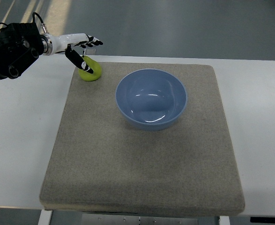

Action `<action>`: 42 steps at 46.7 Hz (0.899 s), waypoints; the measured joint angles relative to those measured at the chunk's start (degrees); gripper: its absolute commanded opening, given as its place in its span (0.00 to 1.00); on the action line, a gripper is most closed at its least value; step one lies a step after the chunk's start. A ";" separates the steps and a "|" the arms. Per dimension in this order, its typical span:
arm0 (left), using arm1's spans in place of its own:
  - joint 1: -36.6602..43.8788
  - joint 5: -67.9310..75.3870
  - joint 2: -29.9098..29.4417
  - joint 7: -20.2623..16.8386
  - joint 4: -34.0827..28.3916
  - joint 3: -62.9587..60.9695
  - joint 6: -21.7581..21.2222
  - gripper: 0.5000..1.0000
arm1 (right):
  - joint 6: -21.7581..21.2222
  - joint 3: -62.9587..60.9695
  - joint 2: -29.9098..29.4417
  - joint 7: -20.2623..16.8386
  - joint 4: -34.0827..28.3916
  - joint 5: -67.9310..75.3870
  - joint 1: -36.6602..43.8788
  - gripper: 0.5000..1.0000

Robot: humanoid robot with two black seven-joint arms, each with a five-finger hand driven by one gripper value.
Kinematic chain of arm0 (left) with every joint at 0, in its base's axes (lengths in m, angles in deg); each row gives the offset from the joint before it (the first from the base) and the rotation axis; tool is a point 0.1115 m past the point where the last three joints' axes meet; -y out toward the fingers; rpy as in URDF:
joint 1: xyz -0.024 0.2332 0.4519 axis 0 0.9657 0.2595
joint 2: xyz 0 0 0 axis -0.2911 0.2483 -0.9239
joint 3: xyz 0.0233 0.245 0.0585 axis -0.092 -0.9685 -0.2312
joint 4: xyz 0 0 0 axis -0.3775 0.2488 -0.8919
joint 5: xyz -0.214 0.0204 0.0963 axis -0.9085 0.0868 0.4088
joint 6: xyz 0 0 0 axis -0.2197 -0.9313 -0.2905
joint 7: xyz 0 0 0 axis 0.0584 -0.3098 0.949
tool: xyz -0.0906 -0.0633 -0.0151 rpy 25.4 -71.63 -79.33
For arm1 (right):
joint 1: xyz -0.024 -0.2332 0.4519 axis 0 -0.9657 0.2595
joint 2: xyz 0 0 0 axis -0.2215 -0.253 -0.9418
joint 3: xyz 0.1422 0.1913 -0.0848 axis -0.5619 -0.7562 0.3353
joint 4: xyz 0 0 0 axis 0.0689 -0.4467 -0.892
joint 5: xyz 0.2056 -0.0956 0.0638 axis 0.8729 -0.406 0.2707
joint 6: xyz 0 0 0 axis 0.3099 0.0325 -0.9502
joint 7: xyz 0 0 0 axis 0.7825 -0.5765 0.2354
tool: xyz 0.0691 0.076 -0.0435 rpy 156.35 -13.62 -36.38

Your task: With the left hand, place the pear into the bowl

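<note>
A yellow-green pear (91, 70) lies on the grey mat (142, 154) near its far left corner. A light blue bowl (151, 99) stands empty on the mat, to the right of the pear. My left hand (83, 48) comes in from the upper left and hovers just above and behind the pear. Its fingers are spread, with the thumb (74, 58) pointing down at the pear's left side. It holds nothing. The right hand is out of view.
The mat lies on a white table (20, 136). The table's far edge runs just behind the pear and the hand. Grey floor shows beyond it.
</note>
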 measured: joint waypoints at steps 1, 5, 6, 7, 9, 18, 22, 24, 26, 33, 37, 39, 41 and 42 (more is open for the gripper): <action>0.08 0.01 0.06 0.00 -0.01 -0.31 -0.07 0.93 | 0.00 0.00 0.00 0.00 0.00 0.00 0.00 0.85; 0.19 0.10 0.17 0.00 -0.11 -1.92 -0.50 0.93 | 0.00 0.00 0.00 0.00 0.00 0.00 0.00 0.85; 0.23 0.12 0.21 0.00 -0.19 -2.35 -0.82 0.93 | 0.00 0.00 0.00 0.00 0.00 0.00 0.00 0.85; 0.28 0.12 0.26 0.00 -0.29 -2.71 -1.20 0.93 | 0.00 0.00 0.00 0.00 0.00 0.00 0.01 0.85; 0.50 0.18 0.45 0.00 -0.49 -3.43 -2.46 0.93 | 0.00 0.00 0.00 0.01 0.00 0.00 0.00 0.85; 1.35 0.34 1.44 0.00 -1.70 -6.01 -6.90 0.91 | 0.00 0.00 0.00 0.00 0.00 0.00 0.00 0.85; 1.45 0.40 1.58 0.00 -2.09 -6.09 -7.15 0.77 | 0.00 0.00 0.00 0.01 0.00 0.00 0.01 0.85; 1.47 0.44 1.58 0.00 -2.10 -6.10 -7.15 0.67 | 0.00 0.00 0.00 0.00 0.00 0.00 0.00 0.85; 1.47 0.49 1.58 0.00 -2.12 -6.10 -7.16 0.59 | 0.00 0.00 0.00 0.01 0.00 0.00 0.01 0.85; 2.37 0.58 1.84 0.00 -2.11 -6.18 -7.18 0.38 | 0.00 0.00 0.00 0.01 0.00 0.00 0.00 0.85; 2.47 0.62 1.92 0.00 -2.12 -6.18 -7.18 0.34 | 0.00 0.00 0.00 0.00 0.00 0.00 0.01 0.85; 2.55 0.63 1.92 0.00 -2.12 -6.18 -7.18 0.34 | 0.00 0.00 0.00 0.00 0.00 0.00 0.00 0.85; 2.60 0.64 1.93 0.00 -2.12 -6.18 -7.18 0.34 | 0.00 0.00 0.00 0.00 0.00 0.00 0.00 0.85; 2.60 0.64 1.93 0.00 -2.12 -6.18 -7.18 0.34 | 0.00 0.00 0.00 0.01 0.00 0.00 0.01 0.85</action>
